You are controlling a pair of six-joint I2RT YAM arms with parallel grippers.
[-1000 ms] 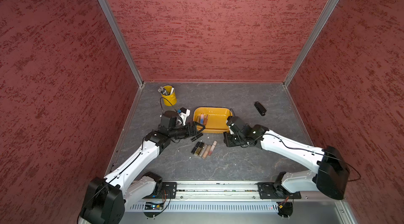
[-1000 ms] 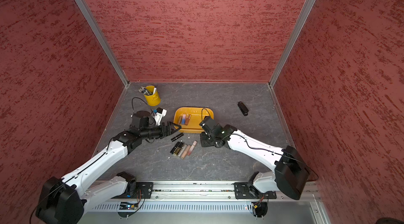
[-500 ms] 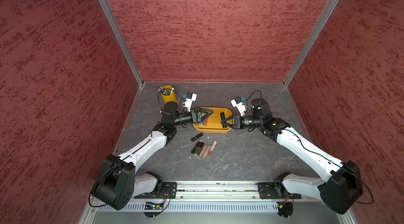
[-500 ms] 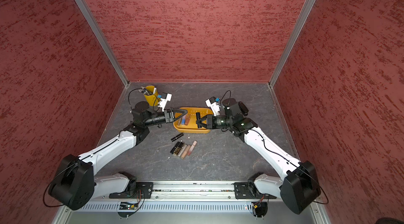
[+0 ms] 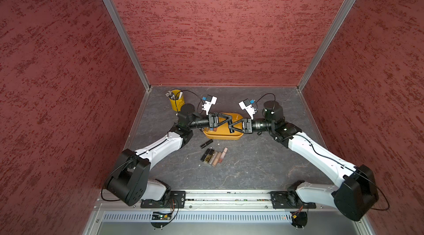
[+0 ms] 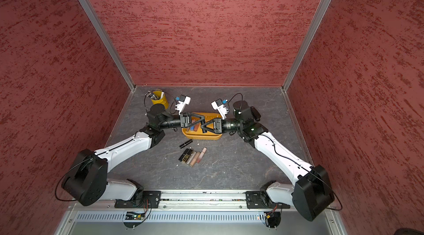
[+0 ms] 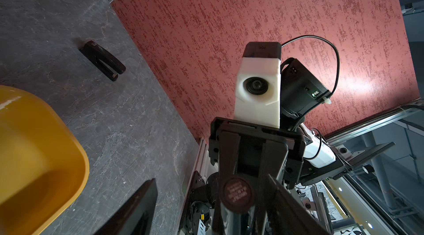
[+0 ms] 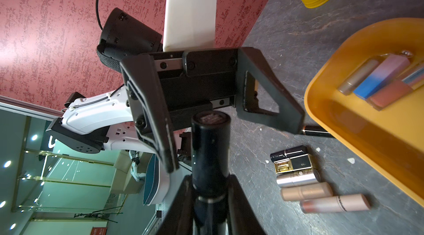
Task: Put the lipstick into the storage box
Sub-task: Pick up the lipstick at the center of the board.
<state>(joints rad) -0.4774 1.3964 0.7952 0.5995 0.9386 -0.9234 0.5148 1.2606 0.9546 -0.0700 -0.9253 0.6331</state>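
The right gripper (image 8: 210, 181) was clamped on a dark lipstick (image 8: 210, 130), holding it level in the air with its free end pointing at the back wall. Both top views put that meeting point above the storage box (image 5: 220, 137), not in it.

The left gripper (image 8: 232, 145) faced the right one head-on with its jaws spread wide, one on each side of the tube's free end. Whether either finger actually touched the tube I could not tell from these angles. It gripped nothing.

Several lipsticks (image 8: 380, 78) already lay at one end of the box. A row of others (image 5: 213, 157) lay on the table (image 5: 252, 165) just in front of it, and a single black tube (image 5: 206, 143) lay closer to the box wall.

This looked like a mid-air pass, or else the last pause before a drop. For a pass, the left jaws would need to close squarely on the free end before the right let go. Otherwise the tube, being round and smooth, could slip and roll. A plain release would probably land it inside.
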